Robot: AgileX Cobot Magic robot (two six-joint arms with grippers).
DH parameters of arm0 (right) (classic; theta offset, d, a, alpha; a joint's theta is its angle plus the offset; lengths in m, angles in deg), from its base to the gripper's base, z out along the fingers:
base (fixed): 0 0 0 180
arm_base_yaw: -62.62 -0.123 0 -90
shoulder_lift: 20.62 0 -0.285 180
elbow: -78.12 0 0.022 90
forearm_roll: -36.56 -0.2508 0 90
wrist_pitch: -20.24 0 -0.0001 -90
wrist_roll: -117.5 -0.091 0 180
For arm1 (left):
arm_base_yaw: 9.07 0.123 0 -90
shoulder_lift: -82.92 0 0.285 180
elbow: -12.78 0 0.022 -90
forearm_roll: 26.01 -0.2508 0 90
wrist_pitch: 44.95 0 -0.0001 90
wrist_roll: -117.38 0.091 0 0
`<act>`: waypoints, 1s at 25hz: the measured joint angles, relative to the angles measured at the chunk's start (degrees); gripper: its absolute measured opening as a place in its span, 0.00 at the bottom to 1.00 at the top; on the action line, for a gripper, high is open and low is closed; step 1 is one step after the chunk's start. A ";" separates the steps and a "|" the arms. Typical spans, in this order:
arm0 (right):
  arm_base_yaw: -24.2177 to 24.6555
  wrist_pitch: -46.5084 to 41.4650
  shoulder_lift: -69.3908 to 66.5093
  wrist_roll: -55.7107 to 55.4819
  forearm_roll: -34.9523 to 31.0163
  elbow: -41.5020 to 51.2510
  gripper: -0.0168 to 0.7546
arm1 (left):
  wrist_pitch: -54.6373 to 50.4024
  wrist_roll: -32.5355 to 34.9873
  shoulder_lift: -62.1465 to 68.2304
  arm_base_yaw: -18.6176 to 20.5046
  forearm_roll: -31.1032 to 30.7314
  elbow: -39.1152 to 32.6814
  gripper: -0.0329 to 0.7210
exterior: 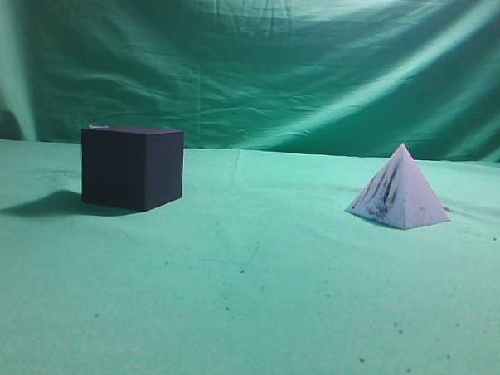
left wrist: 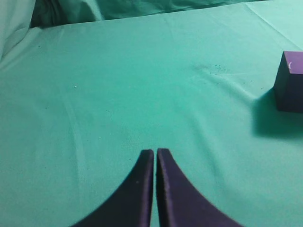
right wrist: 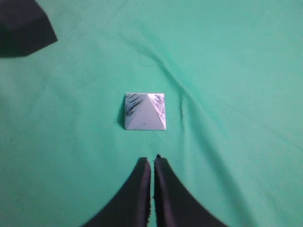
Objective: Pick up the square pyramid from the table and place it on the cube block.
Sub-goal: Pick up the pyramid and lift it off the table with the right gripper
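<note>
The right gripper (right wrist: 152,163) hung above the surface (exterior: 245,303), jaws pressed together, just short of the square pyramid (right wrist: 145,111). Its sloped faces could squirt free of a high pinch. The left gripper (left wrist: 155,153), likewise closed, idled. The cube block (exterior: 131,166) stood well apart.

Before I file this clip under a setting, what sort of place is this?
Probably a staged lab test bench: green cloth covers the table and backdrop, with only a cube block and square pyramid laid out.
</note>
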 joint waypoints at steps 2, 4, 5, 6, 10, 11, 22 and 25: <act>-1.02 1.14 -5.43 -0.54 -0.01 -1.36 0.17 | 0.00 0.00 0.00 0.00 0.00 0.00 0.04; -1.11 1.64 -10.22 -0.79 -0.58 -2.94 0.32 | 0.00 0.00 0.00 0.00 0.00 0.00 0.04; -1.11 1.72 -12.70 -1.61 -0.87 -3.81 0.43 | 0.00 0.00 0.00 0.00 0.00 0.00 0.04; -1.11 1.87 -15.09 -3.07 -1.00 -4.75 0.54 | 0.00 0.00 0.00 0.00 0.00 0.00 0.04; -1.11 1.47 -23.71 -7.71 -1.47 -9.34 0.85 | 0.00 0.00 0.00 0.00 0.00 0.00 0.04; -1.11 0.88 -25.44 -7.90 -1.47 -10.45 0.86 | 0.00 0.00 0.00 0.00 0.00 0.00 0.04; -1.11 4.59 -41.00 -8.14 -1.47 -14.59 0.80 | 0.00 0.00 0.00 0.00 0.00 0.00 0.04; -1.11 7.48 -43.74 -8.14 -1.24 -14.59 0.80 | 0.00 0.00 0.00 0.00 0.00 0.00 0.04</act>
